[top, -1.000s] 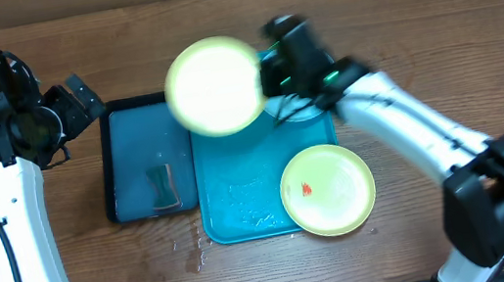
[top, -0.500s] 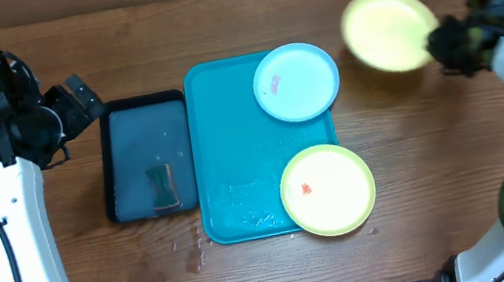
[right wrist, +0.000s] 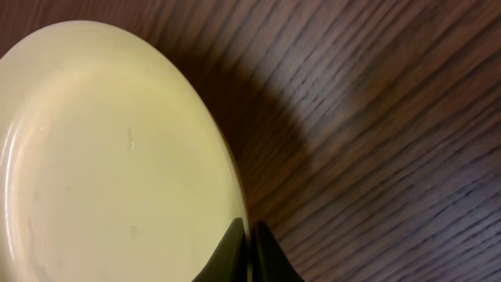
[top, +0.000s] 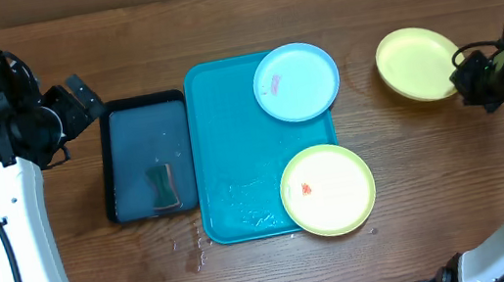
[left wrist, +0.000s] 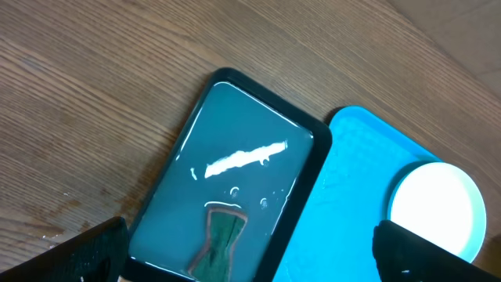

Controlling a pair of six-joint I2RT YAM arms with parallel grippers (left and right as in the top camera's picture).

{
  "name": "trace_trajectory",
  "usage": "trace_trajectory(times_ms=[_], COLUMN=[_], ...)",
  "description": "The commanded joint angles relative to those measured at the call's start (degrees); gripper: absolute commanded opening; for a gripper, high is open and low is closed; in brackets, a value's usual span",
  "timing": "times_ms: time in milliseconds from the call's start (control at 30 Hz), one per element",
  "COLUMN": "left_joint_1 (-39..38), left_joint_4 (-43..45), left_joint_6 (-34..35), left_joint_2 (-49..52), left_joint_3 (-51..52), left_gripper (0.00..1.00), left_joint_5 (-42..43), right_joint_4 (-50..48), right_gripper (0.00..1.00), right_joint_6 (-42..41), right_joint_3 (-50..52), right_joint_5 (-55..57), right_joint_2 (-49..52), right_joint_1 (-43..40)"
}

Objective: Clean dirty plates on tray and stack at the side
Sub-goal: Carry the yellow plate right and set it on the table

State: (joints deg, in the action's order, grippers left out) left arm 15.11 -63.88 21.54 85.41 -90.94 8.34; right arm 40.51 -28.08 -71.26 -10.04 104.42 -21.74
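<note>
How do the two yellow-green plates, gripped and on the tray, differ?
The gripped round yellow-green plastic plate is pinched at its rim by the right gripper, over the wooden table; the tray's plate lies free on the turquoise plastic tray. The gripped plate looks clean; the tray's plate carries an orange smear. Both share shape and colour.

No text, label, brand, number or sign can be read in any of the views. On the tray, a small pink mark is seen on the light blue plate and an orange one on the yellow-green plate. These appear to be smears rather than characters, though they are too small to be judged with certainty.
</note>
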Motion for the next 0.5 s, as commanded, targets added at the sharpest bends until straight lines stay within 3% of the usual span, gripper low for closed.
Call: trace_trajectory(times_ms=[0,467], left_joint_1=[-0.13,-0.13], left_joint_4=[0.02,0.02], left_joint_6=[0.98,0.96], left_joint_2=[0.48,0.48], left_joint_3=[-0.66,-0.66], left_gripper=[1.0,1.0], left_joint_5=[0.07,0.07], right_joint_4=[-0.79,1.62], right_gripper=[0.04,0.04], right_joint_6=[-0.63,-0.68], right_joint_3=[1.27,3.72], right_joint_5=[0.39,0.5], right_joint_2=[-1.86,-1.86], right_joint_1=[0.98,2.03])
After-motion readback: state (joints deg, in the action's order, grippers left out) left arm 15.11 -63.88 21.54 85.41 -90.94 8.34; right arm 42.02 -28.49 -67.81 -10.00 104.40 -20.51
